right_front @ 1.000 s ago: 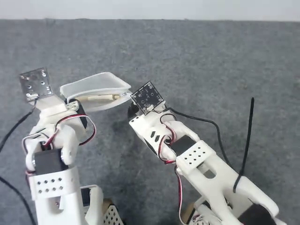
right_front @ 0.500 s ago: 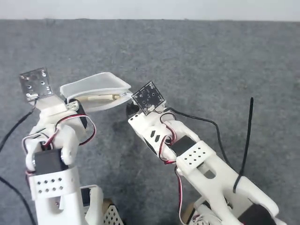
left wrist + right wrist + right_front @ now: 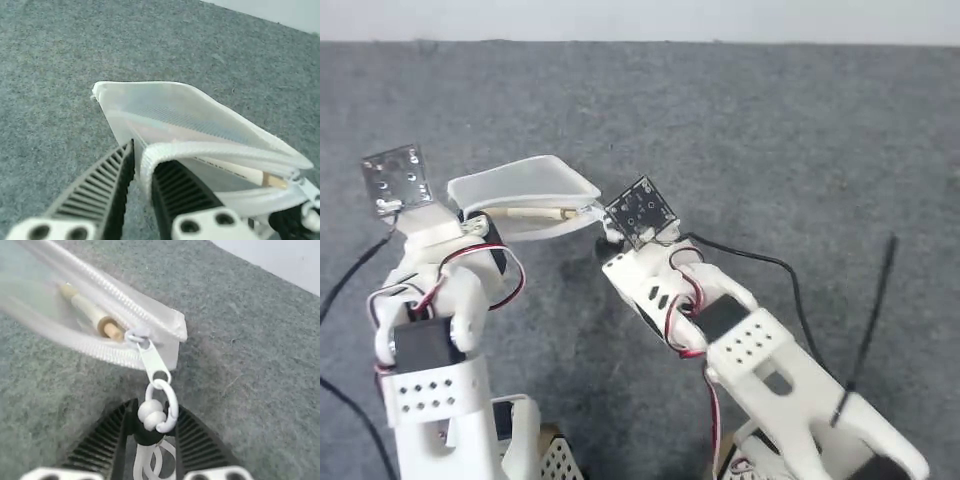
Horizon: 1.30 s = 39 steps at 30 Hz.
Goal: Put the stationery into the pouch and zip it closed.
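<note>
A translucent white pouch (image 3: 525, 190) is held up above the grey mat with its mouth gaping open. Inside it rests a wooden pencil-like stick (image 3: 533, 212), also in the right wrist view (image 3: 89, 314). My left gripper (image 3: 140, 167) is shut on the pouch's zipper edge (image 3: 200, 150) at the end nearer the left arm (image 3: 475, 222). At the pouch's other end my right gripper (image 3: 152, 427) is shut on the beaded pull (image 3: 151, 415) that hangs from the zip slider (image 3: 136, 336). In the high view that gripper (image 3: 604, 232) sits just beside the pouch's corner.
Grey carpet-like mat (image 3: 770, 130) stretches open behind and to the right of the pouch. A black cable (image 3: 865, 320) rises beside the right arm. Both arm bodies crowd the front of the table.
The right arm has swung slightly, its rear and black cable shifting right. The pouch's corner near it has been drawn a little toward that gripper. The left arm has not moved.
</note>
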{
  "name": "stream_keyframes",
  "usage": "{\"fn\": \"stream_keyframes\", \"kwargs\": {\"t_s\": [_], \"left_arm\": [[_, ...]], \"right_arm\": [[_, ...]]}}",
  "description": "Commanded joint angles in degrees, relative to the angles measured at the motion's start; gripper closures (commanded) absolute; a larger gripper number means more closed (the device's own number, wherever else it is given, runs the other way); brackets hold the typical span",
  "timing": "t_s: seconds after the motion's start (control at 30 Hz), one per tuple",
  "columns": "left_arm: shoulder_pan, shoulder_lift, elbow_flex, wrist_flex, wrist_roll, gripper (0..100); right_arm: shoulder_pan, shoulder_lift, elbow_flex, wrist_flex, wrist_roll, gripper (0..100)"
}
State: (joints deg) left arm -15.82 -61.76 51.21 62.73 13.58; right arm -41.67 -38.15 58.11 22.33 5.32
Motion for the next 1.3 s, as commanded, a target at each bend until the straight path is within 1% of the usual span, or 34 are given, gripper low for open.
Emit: {"fn": "stream_keyframes", "kwargs": {"t_s": [0.0,0.17,0.27,0.33,0.47,0.7,0.77,0.93,0.97,1.07,1.17,1.2,1.27], "left_arm": [[0.1,-0.6,-0.7,-1.7,-0.4,96],[0.2,-0.6,-0.6,-1.1,0.0,83],[0.4,-0.6,-0.7,-1.1,0.0,80],[0.6,-0.6,-1.1,-1.2,0.0,80],[3.0,-0.6,-1.9,-2.1,-0.2,80],[9.3,-0.6,-2.2,-2.1,-0.5,80],[11.2,-0.6,-2.2,-2.1,-1.6,80],[17.9,-0.6,-2.1,-1.8,-2.9,80],[19.3,-0.6,-2.0,-1.8,-3.8,80],[24.5,-0.6,-1.6,-1.2,-9.4,80],[30.1,-0.6,-1.8,1.3,-13.9,80],[30.9,-0.6,-2.1,1.8,-14.8,80],[30.3,-0.6,-2.2,2.0,-15.1,80]], "right_arm": [[-2.7,-7.6,-0.7,8.2,5.4,99.2],[-6.2,-10.0,-0.5,13.9,9.2,99.2],[-6.5,-10.2,-0.3,14.3,10.8,99.2],[-6.9,-10.7,0.4,14.7,12.0,99.2],[-10.8,-14.1,3.1,15.0,14.2,99.2],[-14.5,-26.9,8.9,15.0,14.2,99.2],[-16.0,-31.0,10.7,15.0,14.2,99.2],[-20.3,-39.8,15.1,14.5,14.0,99.2],[-20.7,-41.1,15.6,14.5,13.9,99.2],[-20.8,-43.9,16.7,14.3,13.9,99.2],[-20.8,-45.8,18.6,12.4,14.0,99.2],[-20.8,-46.2,19.5,11.6,14.1,99.2],[-20.8,-46.9,20.7,10.2,14.2,99.2]]}}
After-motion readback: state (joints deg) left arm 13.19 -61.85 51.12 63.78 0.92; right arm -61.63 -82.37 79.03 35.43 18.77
